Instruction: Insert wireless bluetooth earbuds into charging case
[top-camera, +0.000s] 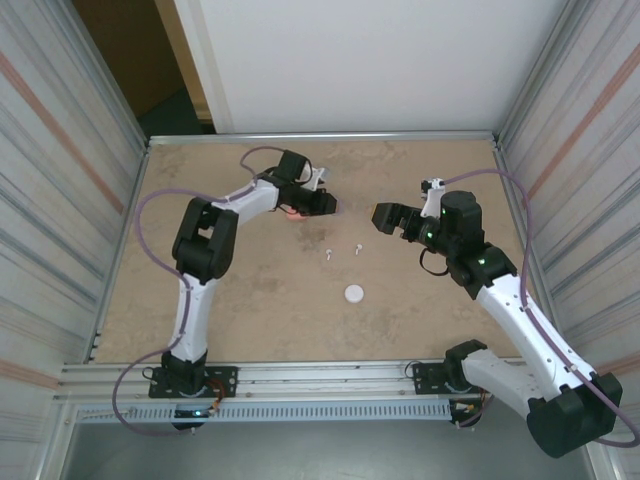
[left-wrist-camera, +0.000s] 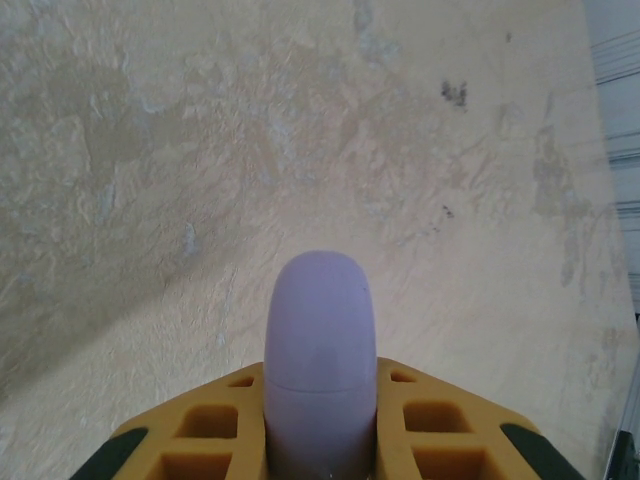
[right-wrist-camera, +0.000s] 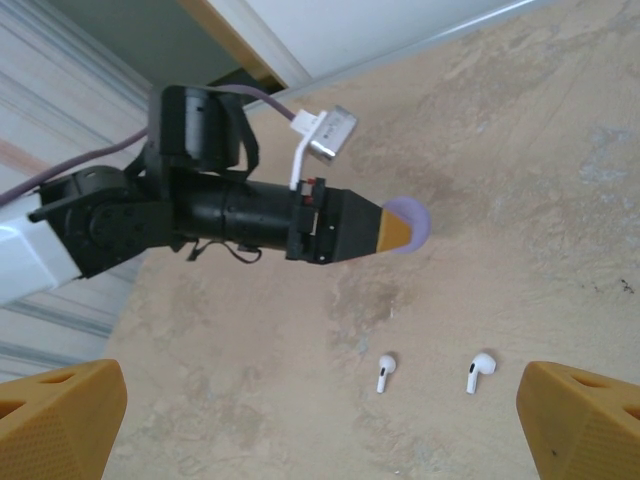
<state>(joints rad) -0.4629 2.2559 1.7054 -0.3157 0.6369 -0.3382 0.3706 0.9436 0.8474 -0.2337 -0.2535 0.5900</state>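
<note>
Earbuds (top-camera: 327, 254), two white stemmed ones, lay loose on the table (top-camera: 230, 310) in the top view, around mid-table, second earbud (top-camera: 355, 248) just right of the first, the two apart from each other; white round case (top-camera: 354, 293) sat nearer the bases, close to the pair but not touching; left gripper (top-camera: 328, 205) reached in from the left on the far side of the earbuds, right gripper (top-camera: 384, 218) faced it from the right, the two grippers apart; a pinkish thing (top-camera: 292, 212) showed under the left wrist, too hidden to identify; left wrist view: left gripper (left-wrist-camera: 320, 385) was clamped on a purple case (left-wrist-camera: 320, 320), yellow fingers (left-wrist-camera: 215, 420) pressed on both its sides, rounded end sticking out forward over bare table, lid seam visible and lid closed; right wrist view: right gripper (right-wrist-camera: 320, 410) had its jaws spread wide at the bottom corners, nothing held, both earbuds (right-wrist-camera: 385, 372) lying on the table between and just ahead of them, stems pointing toward the camera; beyond them the left gripper (right-wrist-camera: 395, 230) pointed right with the purple case (right-wrist-camera: 418, 218) pinched at its tip, well apart from the earbuds
</note>
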